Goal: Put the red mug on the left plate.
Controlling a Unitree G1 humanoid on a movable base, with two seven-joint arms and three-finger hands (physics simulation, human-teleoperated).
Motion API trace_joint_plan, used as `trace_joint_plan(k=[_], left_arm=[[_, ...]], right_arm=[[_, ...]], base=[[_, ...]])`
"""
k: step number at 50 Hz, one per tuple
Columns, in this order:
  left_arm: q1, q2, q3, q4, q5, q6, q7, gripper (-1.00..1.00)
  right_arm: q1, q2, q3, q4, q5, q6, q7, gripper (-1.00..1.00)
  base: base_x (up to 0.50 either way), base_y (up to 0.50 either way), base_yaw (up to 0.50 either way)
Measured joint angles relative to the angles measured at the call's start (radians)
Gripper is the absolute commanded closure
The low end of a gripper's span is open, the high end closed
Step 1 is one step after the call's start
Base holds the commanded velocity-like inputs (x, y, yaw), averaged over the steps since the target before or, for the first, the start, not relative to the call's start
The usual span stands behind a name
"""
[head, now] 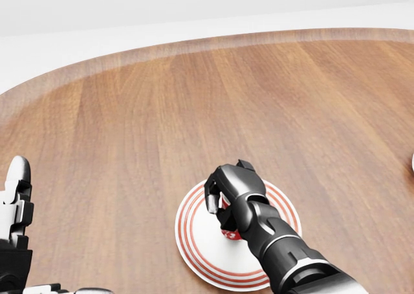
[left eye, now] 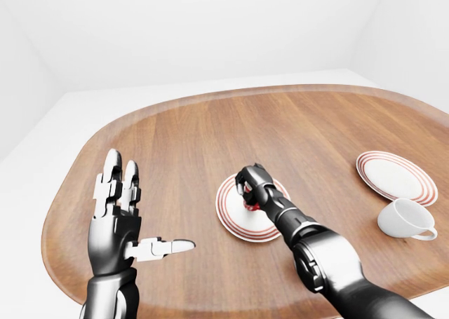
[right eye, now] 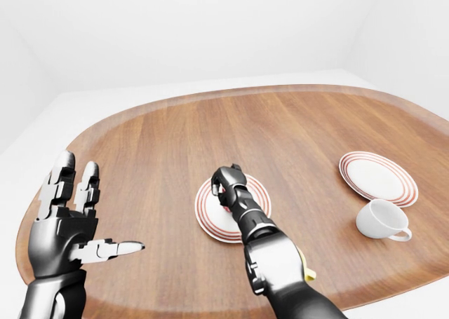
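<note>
Right hand (head: 228, 197) curled tight round red mug (head: 231, 231), only slivers of red visible under fingers; mug low over left plate (head: 194, 239), whether touching cannot tell. Left hand (left eye: 116, 221) raised at left edge of left-eye view, fingers spread wide, holding nothing. Second red-ringed plate (left eye: 395, 177) far right on tabletop (left eye: 182, 144), white cup (left eye: 405, 219) upright just beside it.

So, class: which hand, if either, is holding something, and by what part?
The right hand is closed round the small red mug over the red-ringed white plate; the exact part gripped is hidden. The left hand holds nothing.
</note>
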Motion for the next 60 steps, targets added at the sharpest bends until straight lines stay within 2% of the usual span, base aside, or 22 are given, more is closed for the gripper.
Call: trace_joint_plan(k=[24, 52, 53, 54, 60], left_arm=[[-0.013, 0.001, 0.01, 0.018, -0.007, 0.0, -0.003, -1.0], [-0.016, 0.001, 0.012, 0.024, -0.007, 0.0, -0.004, -1.0], [-0.016, 0.001, 0.012, 0.025, -0.007, 0.0, -0.004, -1.0], [-0.016, 0.001, 0.012, 0.025, -0.007, 0.0, -0.004, -1.0], [-0.017, 0.001, 0.012, 0.025, -0.007, 0.0, -0.003, -1.0]], right_arm=[[0.014, 0.038, -0.017, 0.009, -0.04, 0.0, -0.094, 1.0], [0.025, 0.05, -0.021, 0.011, -0.083, 0.0, -0.084, 1.0], [0.025, 0.05, -0.021, 0.011, -0.084, 0.0, -0.084, 0.76], [0.026, 0.05, -0.02, 0.011, -0.083, 0.0, -0.084, -1.0], [0.024, 0.052, -0.023, 0.006, -0.066, 0.0, -0.075, -1.0]], base=[[0.0, 0.0, 0.0], [0.0, 0.0, 0.0], [0.0, 0.0, 0.0], [0.0, 0.0, 0.0], [0.0, 0.0, 0.0]])
